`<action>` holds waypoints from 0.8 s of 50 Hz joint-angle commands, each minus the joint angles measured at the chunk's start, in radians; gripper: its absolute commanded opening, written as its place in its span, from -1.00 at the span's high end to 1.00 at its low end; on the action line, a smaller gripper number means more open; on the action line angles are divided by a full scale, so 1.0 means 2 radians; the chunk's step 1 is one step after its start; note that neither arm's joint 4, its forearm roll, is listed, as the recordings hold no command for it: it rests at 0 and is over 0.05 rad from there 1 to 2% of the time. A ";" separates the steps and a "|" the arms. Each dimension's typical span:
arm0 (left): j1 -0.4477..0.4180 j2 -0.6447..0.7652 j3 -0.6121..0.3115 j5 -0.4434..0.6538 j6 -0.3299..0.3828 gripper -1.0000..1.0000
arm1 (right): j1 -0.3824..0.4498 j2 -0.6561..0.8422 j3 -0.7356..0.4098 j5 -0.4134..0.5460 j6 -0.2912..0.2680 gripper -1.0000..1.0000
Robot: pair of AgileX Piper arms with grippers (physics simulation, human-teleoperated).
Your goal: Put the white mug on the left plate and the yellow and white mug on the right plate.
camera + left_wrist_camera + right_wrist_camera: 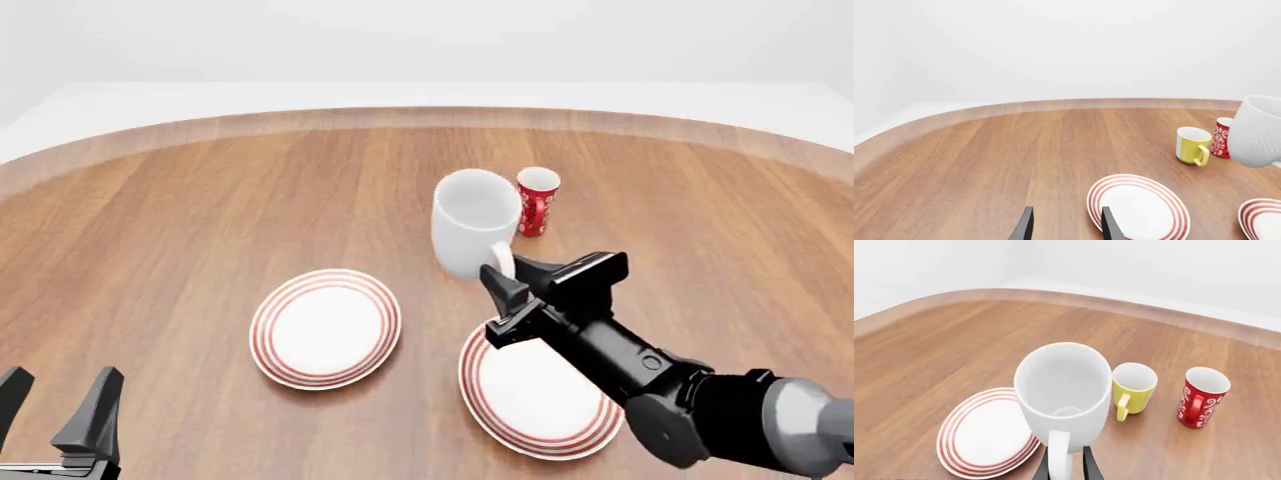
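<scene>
The white mug (474, 218) hangs above the table, a little tilted, with my right gripper (499, 276) shut on its loop handle (1059, 459). It hovers between the mugs at the back and the two plates. The yellow and white mug (1133, 388) stands on the wood just behind it and is hidden in the front view. The left plate (324, 328) and the right plate (531, 392) lie bare, side by side. My left gripper (60, 412) is open at the near left, well away from the left plate (1137, 207).
A slim red mug (537, 200) with a white pattern stands right of the yellow and white mug (1192, 145). The wooden table's far edge (427, 115) runs straight across the back.
</scene>
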 commanded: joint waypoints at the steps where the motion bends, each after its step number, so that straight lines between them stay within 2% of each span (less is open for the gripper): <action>1: 0.000 0.000 0.000 0.000 0.000 -1.00 | 0.026 0.030 -0.030 0.000 0.007 1.00; 21: 0.000 0.000 0.000 0.000 0.000 -1.00 | 0.058 0.098 -0.073 -0.006 0.015 1.00; 40: 0.000 0.000 0.000 0.000 0.000 -1.00 | 0.078 0.132 -0.103 0.002 0.021 1.00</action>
